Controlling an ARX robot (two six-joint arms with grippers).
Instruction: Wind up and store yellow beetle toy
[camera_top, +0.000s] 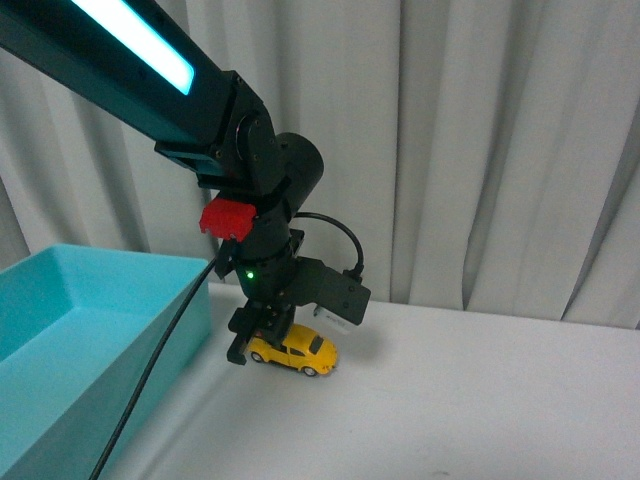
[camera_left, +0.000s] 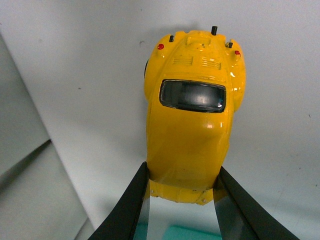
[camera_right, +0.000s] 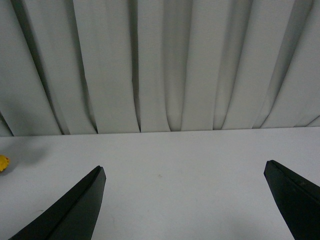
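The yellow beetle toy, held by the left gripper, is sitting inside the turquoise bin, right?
Not inside. The front view shows the yellow beetle toy on the white table, beside the turquoise bin; the left gripper does hold it.

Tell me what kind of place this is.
Probably a robot test bench or lab, not a home: a white table, a plain pleated curtain as backdrop, and a teal bin near the yellow beetle toy.

You have soft, even, rather dim light throughout. The arm's cyan strip (camera_top: 135, 35) blows out to white glare. The yellow beetle toy (camera_top: 295, 351) casts a faint shadow on the table (camera_top: 480, 400) (its gloss catches small highlights). The curtain (camera_right: 160, 65) stays reasonably sharp.
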